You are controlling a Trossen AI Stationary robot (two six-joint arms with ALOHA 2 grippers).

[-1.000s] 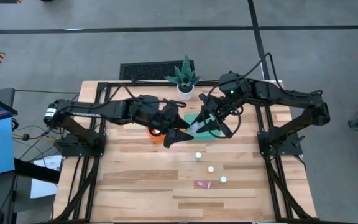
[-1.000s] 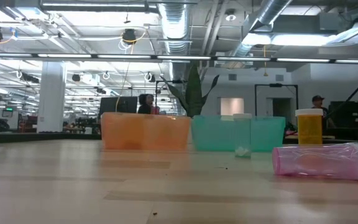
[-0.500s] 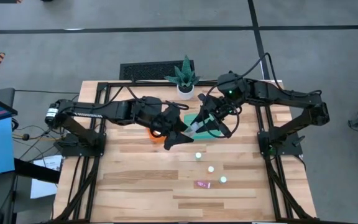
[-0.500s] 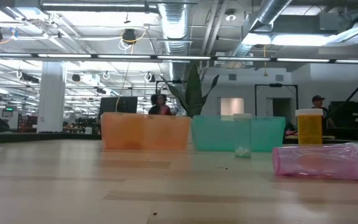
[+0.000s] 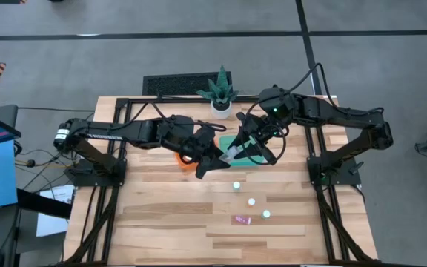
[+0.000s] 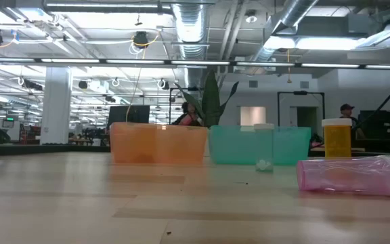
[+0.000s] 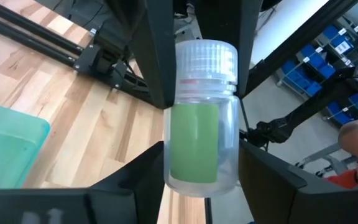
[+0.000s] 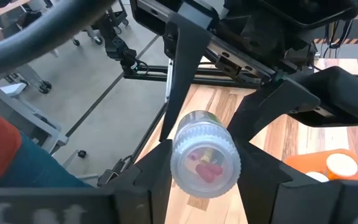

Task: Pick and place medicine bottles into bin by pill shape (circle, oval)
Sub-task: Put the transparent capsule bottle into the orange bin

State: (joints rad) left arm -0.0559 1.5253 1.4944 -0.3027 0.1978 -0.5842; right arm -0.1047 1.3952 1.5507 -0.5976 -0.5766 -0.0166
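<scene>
text: none readable | bottle label (image 7: 194,142): plain green, no print visible | signs: none legible

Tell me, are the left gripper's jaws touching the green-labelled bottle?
Touching. In the left wrist view, the left gripper has both jaws pressed against the sides of the green-labelled bottle, no gap showing.

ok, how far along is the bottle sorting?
Done: at least one capped bottle sits in the orange bin. In hand: the left gripper and the right gripper both hold the same green-label bottle with red pills, near the bins. Left: three upright bottles and a pink bottle lying on the table.
</scene>
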